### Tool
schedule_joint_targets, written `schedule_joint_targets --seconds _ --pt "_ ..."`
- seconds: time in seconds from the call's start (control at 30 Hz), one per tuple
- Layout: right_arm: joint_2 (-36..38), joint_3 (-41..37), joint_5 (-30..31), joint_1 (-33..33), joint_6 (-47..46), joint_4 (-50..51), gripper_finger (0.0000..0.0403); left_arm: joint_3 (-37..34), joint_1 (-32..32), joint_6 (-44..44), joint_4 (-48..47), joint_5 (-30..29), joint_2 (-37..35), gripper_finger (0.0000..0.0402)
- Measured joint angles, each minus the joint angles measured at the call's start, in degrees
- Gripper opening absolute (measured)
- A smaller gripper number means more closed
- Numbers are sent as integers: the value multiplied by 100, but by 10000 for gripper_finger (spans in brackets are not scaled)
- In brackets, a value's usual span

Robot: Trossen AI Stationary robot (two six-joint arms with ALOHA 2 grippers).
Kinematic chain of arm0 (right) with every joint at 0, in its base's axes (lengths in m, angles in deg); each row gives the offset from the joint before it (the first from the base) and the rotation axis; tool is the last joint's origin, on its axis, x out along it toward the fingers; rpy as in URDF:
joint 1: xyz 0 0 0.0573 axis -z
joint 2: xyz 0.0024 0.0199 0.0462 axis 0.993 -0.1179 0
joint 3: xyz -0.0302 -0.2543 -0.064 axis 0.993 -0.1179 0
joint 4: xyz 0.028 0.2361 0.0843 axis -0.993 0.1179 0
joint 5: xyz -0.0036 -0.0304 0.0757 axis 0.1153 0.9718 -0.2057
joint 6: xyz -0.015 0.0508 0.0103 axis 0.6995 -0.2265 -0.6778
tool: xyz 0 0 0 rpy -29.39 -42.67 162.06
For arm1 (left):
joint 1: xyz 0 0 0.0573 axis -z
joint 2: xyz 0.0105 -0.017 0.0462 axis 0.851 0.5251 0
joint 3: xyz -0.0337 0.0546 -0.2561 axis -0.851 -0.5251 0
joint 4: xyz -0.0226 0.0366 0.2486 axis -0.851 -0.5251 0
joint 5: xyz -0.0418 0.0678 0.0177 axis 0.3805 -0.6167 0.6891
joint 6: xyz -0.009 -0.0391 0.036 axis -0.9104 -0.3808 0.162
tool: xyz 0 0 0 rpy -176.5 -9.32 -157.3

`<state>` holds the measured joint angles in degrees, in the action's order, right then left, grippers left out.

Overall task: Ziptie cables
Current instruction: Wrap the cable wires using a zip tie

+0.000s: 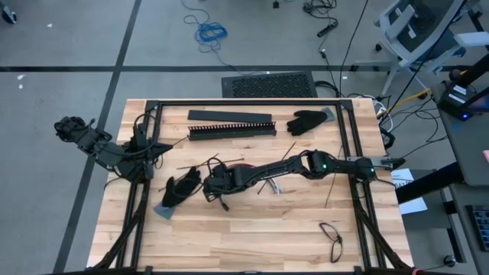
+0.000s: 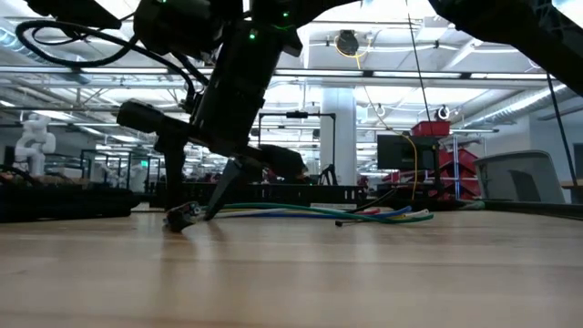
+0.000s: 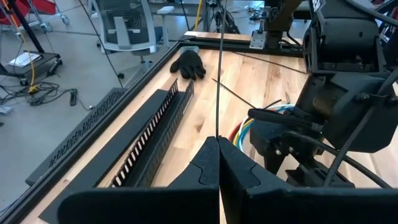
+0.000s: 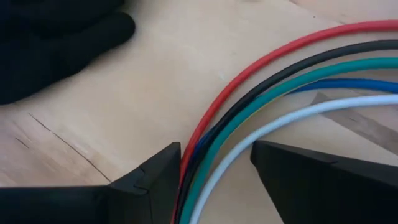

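The cables [image 4: 267,87], red, black, green, blue and white, curve side by side on the wood; the low view shows them lying flat [image 2: 319,214]. My right gripper [image 4: 214,177] is half open, reached to left of the table's middle [image 1: 218,186], pointing down, one finger on each side of the bundle. My left gripper [image 3: 218,163] is shut on a thin black strip [image 3: 219,68] near the table's left edge [image 1: 162,147], pointing toward the right. My left gripper pinches the thin black strip by one end [image 3: 217,134] between its two shut fingers. The strip runs on straight past the fingertips, along them, toward the table's right, lifted off the wood. My right gripper straddles the cables from above; the red cable [image 4: 205,134] runs close along one finger, and I cannot tell whether they touch.
A long black slotted bar [image 1: 231,131] and a flat black strip of cover [image 1: 229,116] lie toward the far edge. One black glove [image 1: 309,121] lies far right, another [image 1: 179,189] beside my right gripper. Loose thin strips [image 1: 330,195] and a black loop [image 1: 331,235] lie near right.
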<state>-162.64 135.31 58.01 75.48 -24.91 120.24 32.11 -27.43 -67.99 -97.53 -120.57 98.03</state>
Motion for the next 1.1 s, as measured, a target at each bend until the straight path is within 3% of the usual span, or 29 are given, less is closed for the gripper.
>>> schedule_joint_targets --seconds 0.23,0.43,0.53,0.67,0.9,1.1 --pt "-20 -7 -4 -135 -38 -1025 217 0 0 0 1 -1 -1 0" --pt "-20 13 -44 -255 128 -781 259 0 0 -2 2 0 0 0" --pt "-79 17 -110 -254 -536 -612 258 0 -2 -15 2 0 0 0" --pt "-233 36 -541 -185 -865 -545 202 0 -2 -14 2 2 0 0" --pt "-335 40 -676 -258 -486 -787 47 0 -2 -12 4 69 0 0" --pt "-334 64 -802 -267 -307 -664 23 0 -2 -7 3 83 -1 0"
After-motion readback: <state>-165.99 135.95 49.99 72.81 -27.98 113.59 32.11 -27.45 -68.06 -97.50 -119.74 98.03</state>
